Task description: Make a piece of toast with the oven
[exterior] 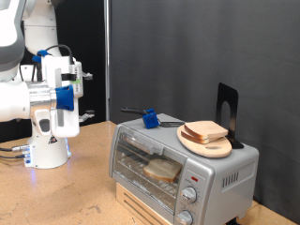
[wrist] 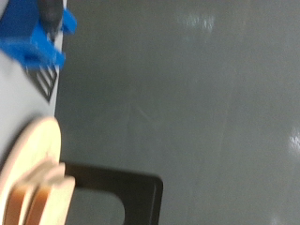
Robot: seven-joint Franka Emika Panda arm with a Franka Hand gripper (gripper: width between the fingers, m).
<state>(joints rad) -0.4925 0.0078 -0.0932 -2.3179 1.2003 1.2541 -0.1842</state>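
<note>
Silver-grey landmark: boxy silver-grey countertop toaster oven [exterior: 178, 167], glass door shut, round knobs at its right end, on a wooden tabletop [exterior: 66, 197].
Toast: two stacked squarish pale bread slices with tan crust [exterior: 207, 131] lying on a round wooden plate [exterior: 205, 143], which sits on the oven's roof, toward the exterior view's right end.
Inside oven: something pale and bread-like shows through the glass on the rack; can't tell more.
Stand: black flat bracket [exterior: 228, 112] upright on the oven roof just behind the plate.
Tool: blue-handled utensil with dark flat end [exterior: 150, 117] on the oven roof, toward the exterior view's left of the plate.
My gripper: white hand with blue parts [exterior: 66, 98], well apart from the oven, off to the exterior view's left and above the tabletop, holding nothing I can see.
Finger gap: fully open, fingertips well apart.
Wrist view: plate edge [wrist: 33, 150], toast edge [wrist: 42, 192], bracket [wrist: 127, 192], blue tool [wrist: 37, 47], against dark backdrop [wrist: 206, 103].
</note>
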